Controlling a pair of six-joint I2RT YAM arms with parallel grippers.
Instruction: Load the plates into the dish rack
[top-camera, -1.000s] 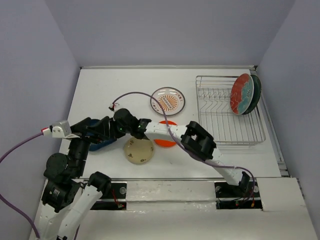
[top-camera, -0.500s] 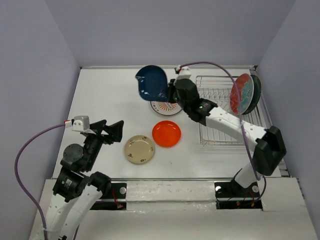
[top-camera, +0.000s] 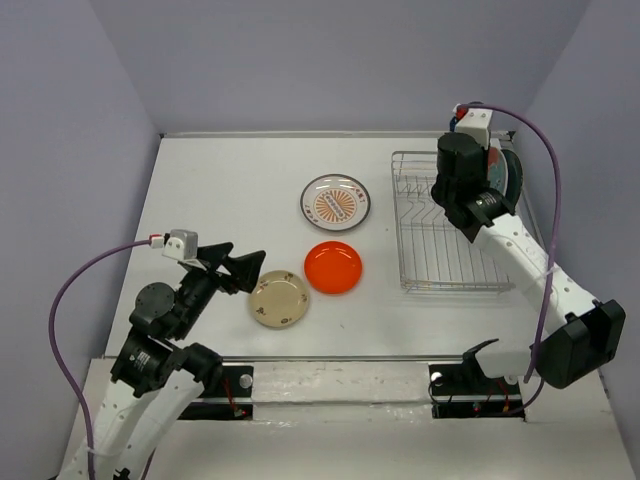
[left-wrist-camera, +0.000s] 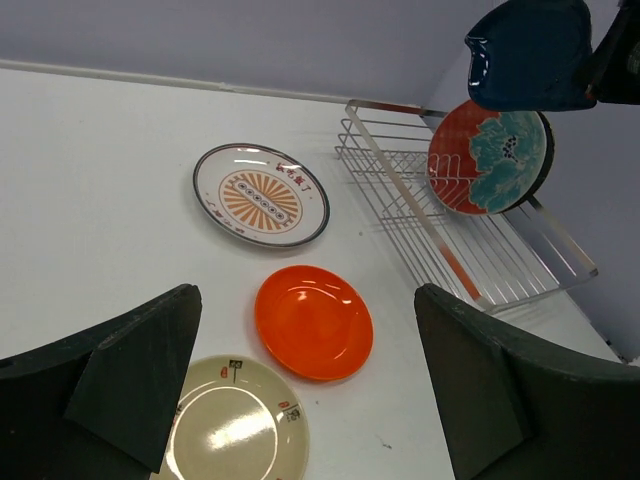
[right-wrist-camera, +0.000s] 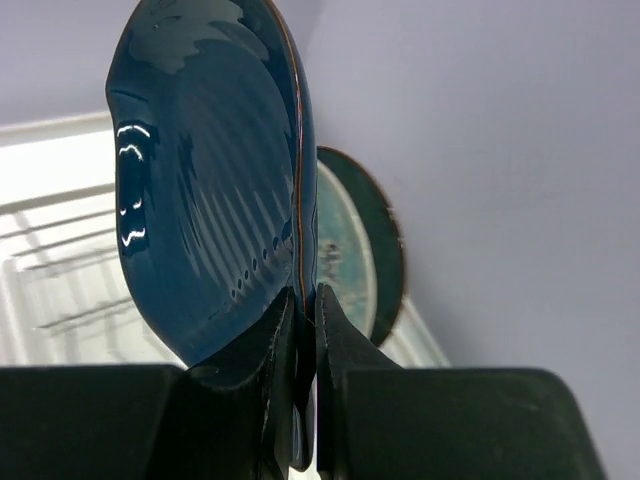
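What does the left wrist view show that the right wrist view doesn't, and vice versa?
Left wrist only: three plates flat on the table, namely the sunburst plate, orange-red plate and cream plate. Right wrist only: the right gripper up close, jaws shut on the dark blue plate at its rim. Both: the dark blue plate, and the floral plate standing in the dish rack.

Overhead from behind, two wrist views (dish rack (top-camera: 450, 250) common)

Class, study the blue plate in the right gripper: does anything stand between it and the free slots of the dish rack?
Nothing visible does. The right gripper holds the dark blue plate above the dish rack, beside the floral plate; the slots next to that plate are bare.
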